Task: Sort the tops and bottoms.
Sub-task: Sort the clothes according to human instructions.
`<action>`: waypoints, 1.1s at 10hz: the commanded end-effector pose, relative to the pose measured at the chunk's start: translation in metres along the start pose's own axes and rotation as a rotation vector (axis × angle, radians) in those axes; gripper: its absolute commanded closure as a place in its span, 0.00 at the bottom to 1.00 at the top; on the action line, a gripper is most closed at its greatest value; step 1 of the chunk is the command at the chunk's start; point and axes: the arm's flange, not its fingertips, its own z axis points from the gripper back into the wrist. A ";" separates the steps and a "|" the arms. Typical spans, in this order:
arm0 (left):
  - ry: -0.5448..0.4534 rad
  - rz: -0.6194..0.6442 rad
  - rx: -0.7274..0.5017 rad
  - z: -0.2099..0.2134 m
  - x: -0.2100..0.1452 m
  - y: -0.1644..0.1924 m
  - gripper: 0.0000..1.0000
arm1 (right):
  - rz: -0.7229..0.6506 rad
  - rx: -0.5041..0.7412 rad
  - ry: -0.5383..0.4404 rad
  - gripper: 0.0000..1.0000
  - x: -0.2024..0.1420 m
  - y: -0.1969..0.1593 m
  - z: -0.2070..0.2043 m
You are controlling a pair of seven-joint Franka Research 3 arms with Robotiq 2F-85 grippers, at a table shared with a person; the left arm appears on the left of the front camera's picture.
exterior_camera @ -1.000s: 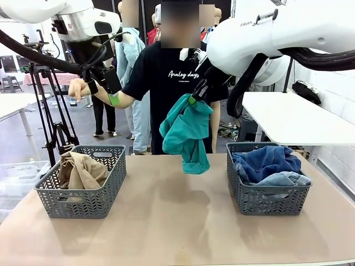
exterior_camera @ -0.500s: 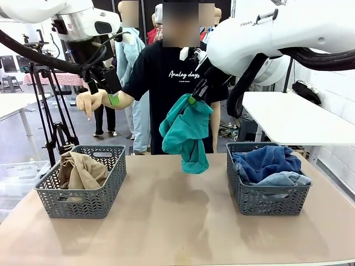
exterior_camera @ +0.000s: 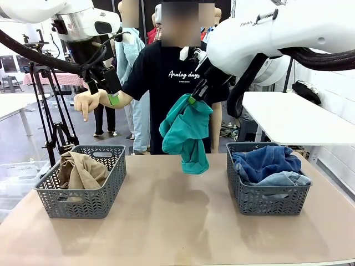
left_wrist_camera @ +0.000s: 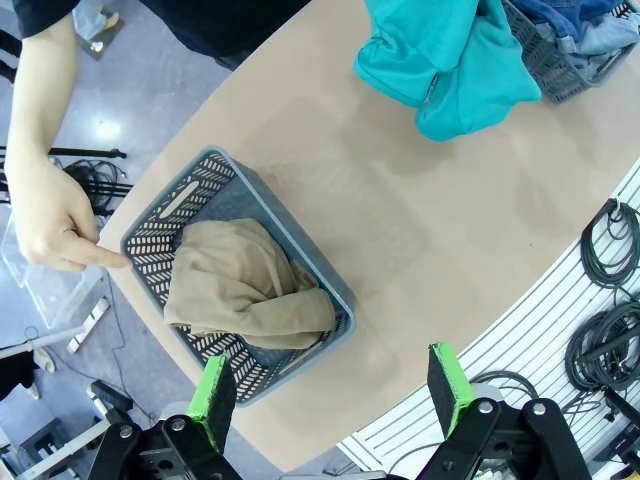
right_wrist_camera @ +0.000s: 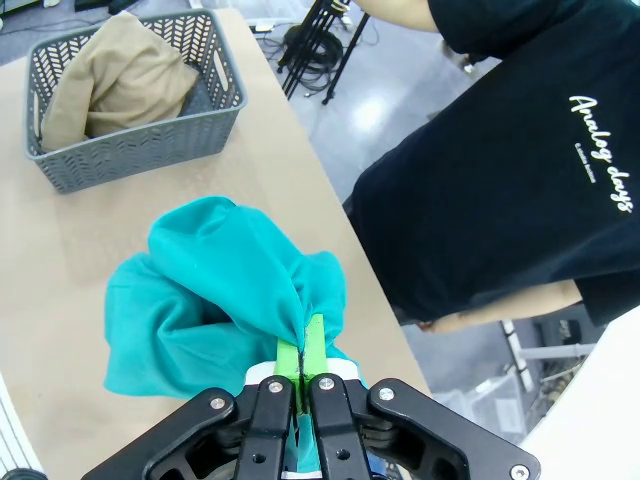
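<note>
A teal tee point(exterior_camera: 186, 133) hangs above the middle of the table, pinched at its top by my right gripper point(exterior_camera: 192, 100), which is shut on it; the same teal tee point(right_wrist_camera: 225, 295) bunches ahead of the right gripper point(right_wrist_camera: 301, 352). A tan top point(exterior_camera: 82, 170) lies in the left grey basket point(exterior_camera: 83, 202). Denim bottoms point(exterior_camera: 269, 165), darker blue over pale blue, fill the right grey basket point(exterior_camera: 266, 200). My left gripper point(exterior_camera: 113, 100) is open, high over the left basket point(left_wrist_camera: 340, 300) and the tan top point(left_wrist_camera: 245, 285). A person's hand point(exterior_camera: 87, 103) points down toward that basket.
The person in a black printed T-shirt point(exterior_camera: 172, 83) stands at the far side of the table. A tripod point(exterior_camera: 55, 122) stands beyond the left basket. A white table point(exterior_camera: 299, 119) sits at the right. Bare tabletop point(exterior_camera: 177, 221) lies between the baskets.
The person's hand has dropped lower beside my left gripper, its finger now pointing down at the left basket. Both arms and the teal tee have stayed still.
</note>
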 end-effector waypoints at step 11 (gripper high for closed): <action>-0.148 0.168 0.130 0.079 -0.155 0.119 0.00 | -0.011 -0.008 0.005 1.00 0.002 0.000 0.002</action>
